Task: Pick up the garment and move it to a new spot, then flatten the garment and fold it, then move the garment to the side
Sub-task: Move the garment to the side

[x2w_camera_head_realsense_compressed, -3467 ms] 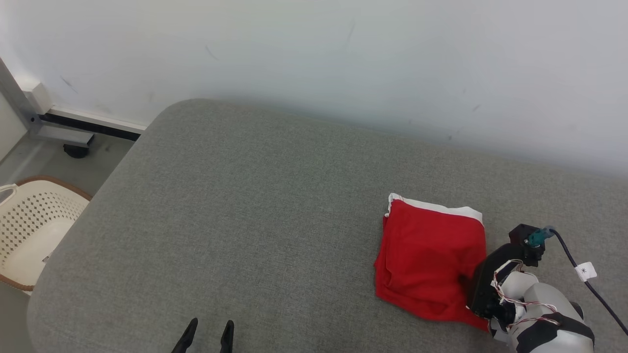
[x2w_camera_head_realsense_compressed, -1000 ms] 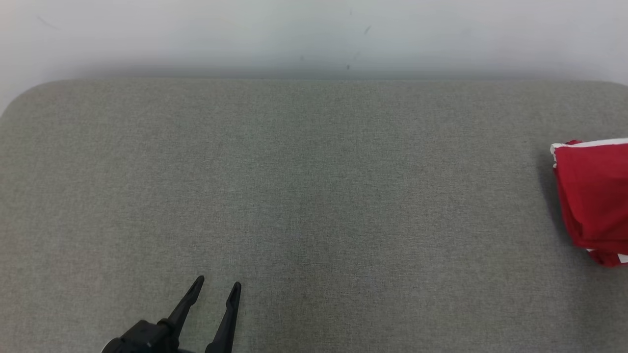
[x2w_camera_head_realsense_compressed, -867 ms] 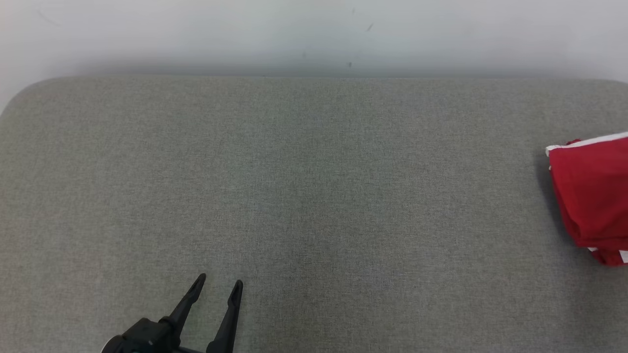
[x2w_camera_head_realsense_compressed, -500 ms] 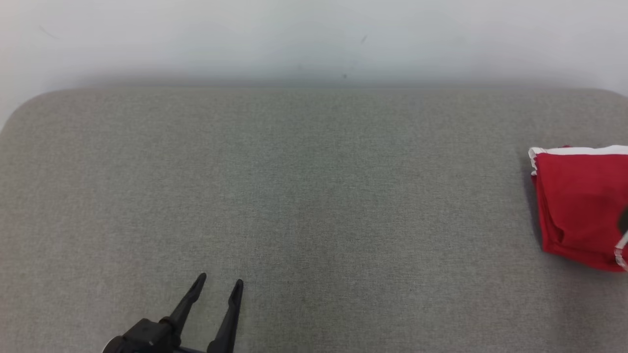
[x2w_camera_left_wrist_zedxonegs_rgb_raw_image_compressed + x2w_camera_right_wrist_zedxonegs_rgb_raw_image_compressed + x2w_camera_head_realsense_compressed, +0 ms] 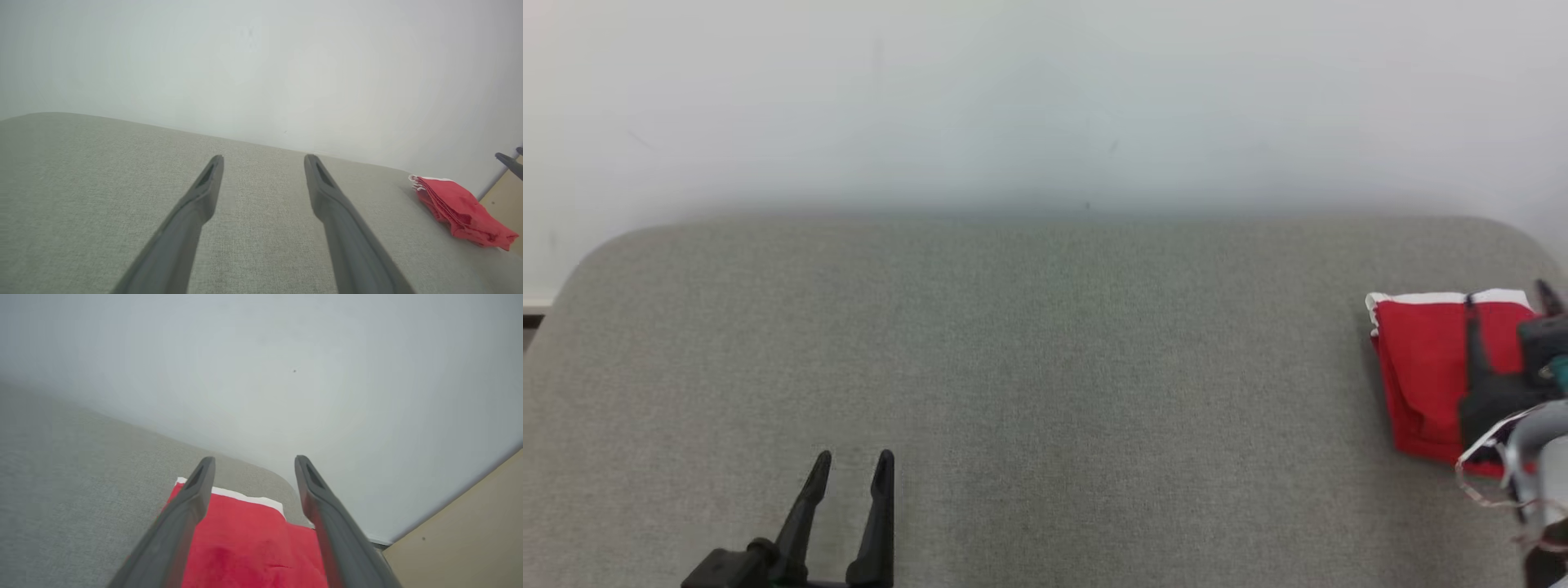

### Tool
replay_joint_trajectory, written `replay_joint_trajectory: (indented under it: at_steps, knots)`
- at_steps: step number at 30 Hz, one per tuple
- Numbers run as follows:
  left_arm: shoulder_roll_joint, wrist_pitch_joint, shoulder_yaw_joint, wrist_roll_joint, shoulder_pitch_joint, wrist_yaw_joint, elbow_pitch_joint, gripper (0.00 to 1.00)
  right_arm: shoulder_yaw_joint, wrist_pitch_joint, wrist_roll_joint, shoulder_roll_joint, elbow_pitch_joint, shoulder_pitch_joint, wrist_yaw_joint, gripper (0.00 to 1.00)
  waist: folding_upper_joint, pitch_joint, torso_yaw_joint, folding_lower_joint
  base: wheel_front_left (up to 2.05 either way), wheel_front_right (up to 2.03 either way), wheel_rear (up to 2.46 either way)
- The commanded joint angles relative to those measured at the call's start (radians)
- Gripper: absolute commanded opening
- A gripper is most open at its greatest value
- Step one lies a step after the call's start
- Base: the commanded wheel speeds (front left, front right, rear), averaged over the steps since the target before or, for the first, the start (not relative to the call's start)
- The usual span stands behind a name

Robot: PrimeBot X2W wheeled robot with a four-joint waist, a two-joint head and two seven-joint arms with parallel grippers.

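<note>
Now right gripper (image 5: 254,459) released, spread over garment (image 5: 1421,376); left gripper (image 5: 854,457) unchanged, open

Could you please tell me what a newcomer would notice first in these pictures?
The folded red garment, white-edged, lies at the right end of the grey padded surface. The right gripper hangs over it with jaws open; the left gripper, also open, shows at the head view's lower left.

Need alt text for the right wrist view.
A folded red cloth garment with a white edge lies on the grey fabric surface, under the right hand, whose dark fingers stand open, gripping nothing. Pale wall behind; tan panel at lower right.
</note>
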Motion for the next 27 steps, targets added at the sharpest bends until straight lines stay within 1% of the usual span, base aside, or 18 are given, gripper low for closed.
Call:
replay_joint_trajectory:
  at_steps: [1,4,6,9,13,17,19,22,27]
  knots:
    - [-0.009,-0.006,0.012,0.006,0.025,0.007,-0.006,1.00,0.001,-0.012,0.035,0.038,-0.041,0.046,-0.003,1.00,0.0000,-0.043,0.014,0.0001,0.00,0.00,0.00]
    - [-0.020,-0.007,0.033,0.008,0.038,0.008,-0.005,1.00,0.010,-0.017,0.104,0.119,-0.131,0.122,-0.003,1.00,0.0000,-0.059,0.024,0.0001,0.00,0.00,0.00]
    - [-0.028,-0.007,0.049,0.019,0.046,0.010,-0.011,1.00,0.019,-0.008,0.172,0.174,-0.204,0.178,-0.003,1.00,0.0000,-0.067,0.032,0.0001,0.00,0.00,0.00]
    - [-0.041,-0.007,0.078,0.033,0.068,0.007,-0.018,1.00,0.052,0.019,0.277,0.228,-0.316,0.268,-0.003,1.00,0.0000,-0.075,0.037,0.0001,0.00,0.00,0.00]
    - [-0.056,-0.007,0.109,0.053,0.084,-0.006,-0.024,1.00,0.127,0.056,0.411,0.258,-0.442,0.375,-0.003,1.00,0.0000,-0.082,0.039,0.0001,0.00,0.00,0.00]
    - [-0.069,-0.007,0.135,0.074,0.105,-0.021,-0.015,1.00,0.191,0.079,0.481,0.276,-0.518,0.462,-0.003,1.00,0.0000,-0.089,0.037,0.0001,0.00,0.00,0.00]
    - [-0.069,-0.007,0.145,0.095,0.108,-0.031,-0.005,1.00,0.221,0.088,0.509,0.286,-0.536,0.493,-0.003,1.00,0.0000,-0.095,0.034,0.0001,0.00,0.00,0.00]
    - [-0.076,-0.007,0.158,0.107,0.121,-0.039,0.008,1.00,0.236,0.088,0.525,0.290,-0.550,0.518,-0.003,1.00,0.0000,-0.101,0.031,0.0001,0.00,0.00,0.00]
    - [-0.084,-0.007,0.173,0.132,0.140,-0.057,0.034,1.00,0.278,0.081,0.557,0.296,-0.538,0.562,-0.003,1.00,0.0000,-0.112,0.023,0.0001,0.00,0.00,0.00]
